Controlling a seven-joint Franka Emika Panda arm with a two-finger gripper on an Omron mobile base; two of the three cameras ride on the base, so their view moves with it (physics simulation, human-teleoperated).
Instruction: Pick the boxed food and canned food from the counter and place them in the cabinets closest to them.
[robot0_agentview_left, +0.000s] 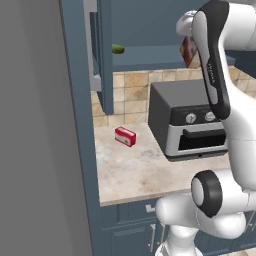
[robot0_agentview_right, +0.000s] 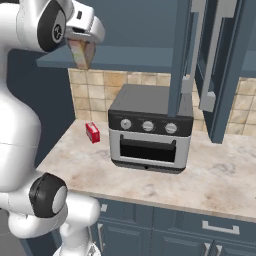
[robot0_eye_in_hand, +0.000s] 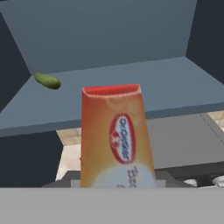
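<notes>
We see the boxed food (robot0_eye_in_hand: 117, 140) held up in the air in front of the open cabinets (robot0_eye_in_hand: 109, 39), its top edge above the front lip of the blue shelf (robot0_eye_in_hand: 175, 87) in the hand view. The carton stands upright, orange-tan with a red-and-white oval label on its face. From the right base view the same carton (robot0_agentview_right: 81, 53) hangs just below the hand (robot0_agentview_right: 84, 36), which is closed on its upper part; in the left base view only a sliver of it (robot0_agentview_left: 188, 51) shows behind the white arm (robot0_agentview_left: 215, 65).

On the shelf, well to the left of the carton, lies a small green pickle (robot0_eye_in_hand: 47, 80), also visible in the left base view (robot0_agentview_left: 118, 48). Below the carton sits the toaster oven (robot0_agentview_right: 150, 130), grey-topped with three knobs and a dark door, standing on the counter (robot0_agentview_right: 225, 175) against the tiled wall. A small flat red box (robot0_agentview_right: 92, 132) with a white label lies on the counter to the left of the oven, apart from it. An open cabinet door (robot0_agentview_right: 182, 55) with a long grey bar handle hangs in front of the oven's right side in the right base view.
</notes>
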